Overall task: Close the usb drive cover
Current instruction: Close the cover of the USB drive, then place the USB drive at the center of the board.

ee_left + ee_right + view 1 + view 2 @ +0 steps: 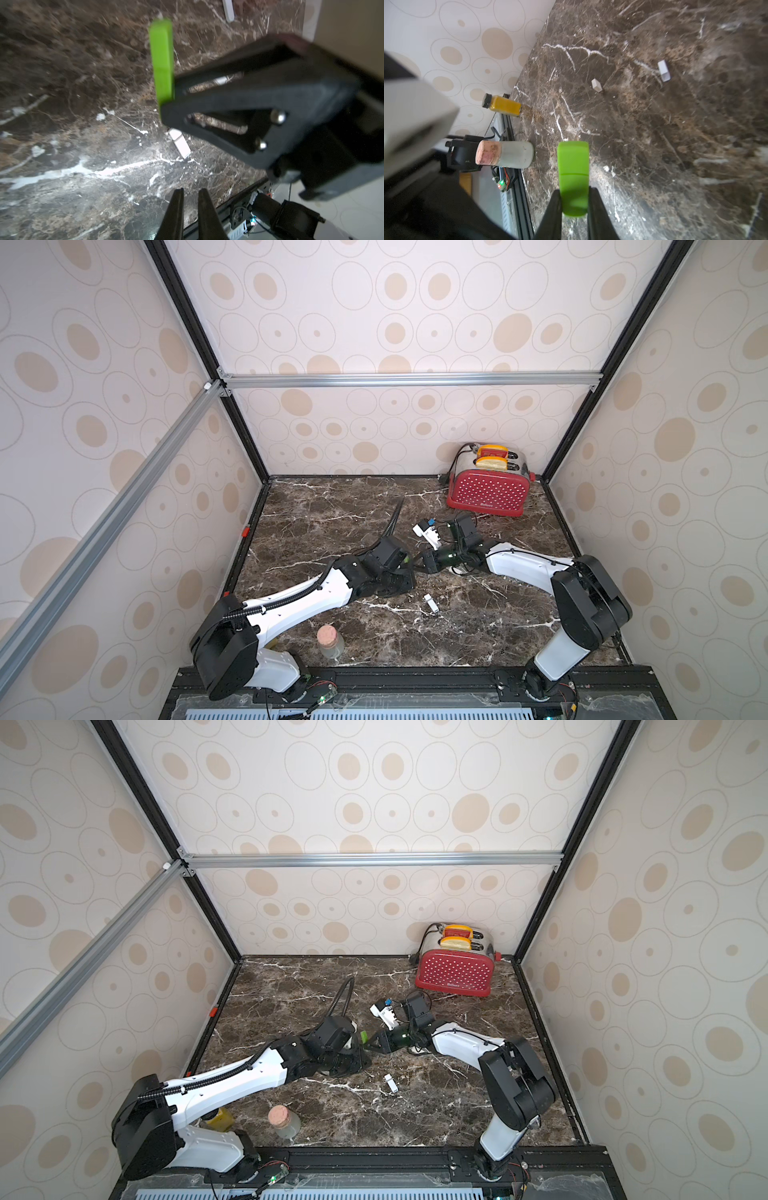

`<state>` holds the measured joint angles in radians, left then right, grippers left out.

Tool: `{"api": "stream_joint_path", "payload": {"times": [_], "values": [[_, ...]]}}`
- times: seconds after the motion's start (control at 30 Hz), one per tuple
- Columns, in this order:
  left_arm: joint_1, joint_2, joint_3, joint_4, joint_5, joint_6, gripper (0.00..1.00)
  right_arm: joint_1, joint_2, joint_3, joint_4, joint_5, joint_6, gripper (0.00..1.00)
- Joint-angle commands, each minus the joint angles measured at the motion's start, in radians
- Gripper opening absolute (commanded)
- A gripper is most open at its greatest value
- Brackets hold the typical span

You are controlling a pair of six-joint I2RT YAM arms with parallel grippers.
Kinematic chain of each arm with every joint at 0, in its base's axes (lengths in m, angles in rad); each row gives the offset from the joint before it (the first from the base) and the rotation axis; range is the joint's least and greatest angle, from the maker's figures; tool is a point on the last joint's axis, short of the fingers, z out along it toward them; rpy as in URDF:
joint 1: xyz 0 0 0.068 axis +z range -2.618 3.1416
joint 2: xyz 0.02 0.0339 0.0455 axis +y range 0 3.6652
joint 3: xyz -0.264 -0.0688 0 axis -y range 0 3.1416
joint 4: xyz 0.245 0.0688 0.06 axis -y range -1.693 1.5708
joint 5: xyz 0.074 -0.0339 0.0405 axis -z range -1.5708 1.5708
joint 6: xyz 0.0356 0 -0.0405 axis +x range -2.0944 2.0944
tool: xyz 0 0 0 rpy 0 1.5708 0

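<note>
The usb drive (573, 176) is bright green, and its cover (573, 155) sits on the body with only a thin seam between them. My right gripper (574, 193) is shut on the drive's rear end and holds it above the marble table; the cover end sticks out past the fingertips. The left wrist view shows the same drive (163, 60) standing out of the right gripper (169, 95). My left gripper (190, 193) is slightly open, empty, and a short way off the drive. Both top views show the drive (408, 560) (364, 1038) as a small green spot between the two wrists.
A white drive (431, 604) lies on the table (332, 506) in front of the grippers. A red toaster (488, 489) stands at the back right, with a black plug and cable (426, 531) near it. A corked jar (329, 641) and a yellow bottle (502, 106) stand front left.
</note>
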<state>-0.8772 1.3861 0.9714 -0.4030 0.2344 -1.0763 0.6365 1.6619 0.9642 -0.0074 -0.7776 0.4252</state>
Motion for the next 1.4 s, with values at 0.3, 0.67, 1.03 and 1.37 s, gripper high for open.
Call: {"api": "stream_joint_path", "payload": {"times": [0.3, 0.67, 1.03, 1.37], "values": [[0.004, -0.085, 0.159, -0.200, -0.106, 0.090, 0.30, -0.016, -0.042, -0.031, 0.034, 0.040, -0.005, 0.00], [0.093, -0.191, 0.167, -0.357, -0.262, 0.116, 0.53, -0.024, -0.120, -0.034, -0.314, 0.398, -0.076, 0.00], [0.127, -0.169, 0.158, -0.368, -0.285, 0.119, 0.58, 0.021, -0.158, -0.101, -0.561, 0.692, -0.062, 0.00], [0.133, -0.162, 0.156, -0.384, -0.307, 0.116, 0.59, 0.087, -0.111, -0.105, -0.616, 0.795, -0.060, 0.00]]}}
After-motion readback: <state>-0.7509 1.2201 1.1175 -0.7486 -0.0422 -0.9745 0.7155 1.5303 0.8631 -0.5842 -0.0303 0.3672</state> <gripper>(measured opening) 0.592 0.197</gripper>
